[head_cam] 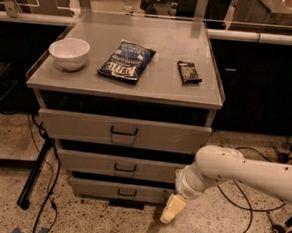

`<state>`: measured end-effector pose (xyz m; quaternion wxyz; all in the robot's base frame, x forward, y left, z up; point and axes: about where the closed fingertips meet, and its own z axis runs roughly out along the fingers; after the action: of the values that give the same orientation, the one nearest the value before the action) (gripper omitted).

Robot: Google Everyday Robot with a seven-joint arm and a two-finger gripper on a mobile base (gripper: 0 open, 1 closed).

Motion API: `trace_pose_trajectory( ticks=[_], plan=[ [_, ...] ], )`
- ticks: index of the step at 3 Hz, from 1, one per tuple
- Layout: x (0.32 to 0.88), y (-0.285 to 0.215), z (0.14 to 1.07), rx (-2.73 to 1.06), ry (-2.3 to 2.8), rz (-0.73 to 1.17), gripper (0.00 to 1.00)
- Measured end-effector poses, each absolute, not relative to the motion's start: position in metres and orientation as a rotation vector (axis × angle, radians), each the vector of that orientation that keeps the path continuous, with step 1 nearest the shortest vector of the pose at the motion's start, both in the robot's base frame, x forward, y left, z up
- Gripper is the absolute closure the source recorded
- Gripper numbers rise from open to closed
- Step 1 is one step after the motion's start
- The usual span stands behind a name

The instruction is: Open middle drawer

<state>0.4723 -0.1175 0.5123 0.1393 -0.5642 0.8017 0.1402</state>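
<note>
Low near the floor: the gripper (173, 209), pointing down, just beside the bottom drawer (96, 189). Open or shut? Cannot tell. Up and left: the middle drawer (82, 162), small black handle (125, 168) well apart from the gripper. Could hook the wrong handle, being closer to the bottom one. Farther up, could rattle the bowl (69, 53) with a hard tug.

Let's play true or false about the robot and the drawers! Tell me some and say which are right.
1. The white bowl sits left of the chip bag. True.
2. The gripper is holding the middle drawer by its handle. False: it hangs low, at the right end of the bottom drawer, apart from that handle.
3. Each drawer has a dark handle at its centre. True.
4. The snack bar lies inside the bowl. False: it lies on the cabinet top, right of the chip bag.
</note>
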Motion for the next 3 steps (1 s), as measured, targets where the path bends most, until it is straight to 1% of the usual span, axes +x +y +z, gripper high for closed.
trace_pose_trajectory(
  ticks=[2,3],
  plan=[
    [0.511,-0.1,0.472,-1.554,2.349,0.422,0.0],
    [0.511,-0.099,0.471,-1.552,2.347,0.421,0.0]
  ],
)
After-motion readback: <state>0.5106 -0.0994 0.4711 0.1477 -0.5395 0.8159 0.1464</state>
